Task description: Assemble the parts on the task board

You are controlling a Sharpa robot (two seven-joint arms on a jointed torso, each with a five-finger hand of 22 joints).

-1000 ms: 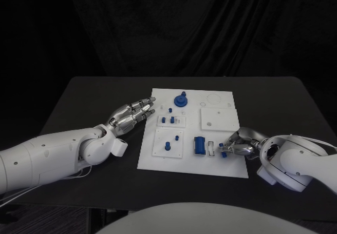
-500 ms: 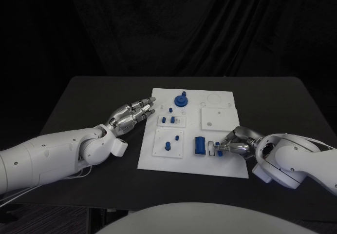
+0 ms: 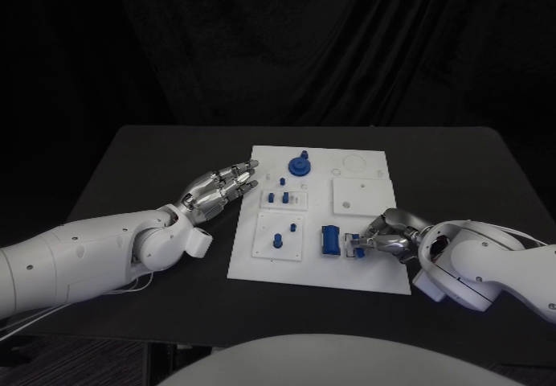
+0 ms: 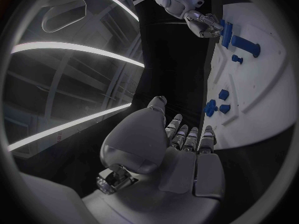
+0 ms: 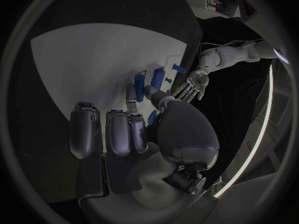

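Small blue part [image 3: 361, 252] pinched in right hand [image 3: 388, 239] fingers [image 5: 131, 95], just beside blue block [image 3: 332, 240] on task board [image 3: 371, 277]. Left hand [image 3: 215, 191] spread flat, holding nothing, above worktop [image 3: 162, 161] beside board.

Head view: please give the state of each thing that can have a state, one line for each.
left hand: open, fingers apart, beside the board's left edge, holding nothing.
right hand: pinching a small blue part at the board's right side.
task board: flat on the table.
round blue part: standing on the board.
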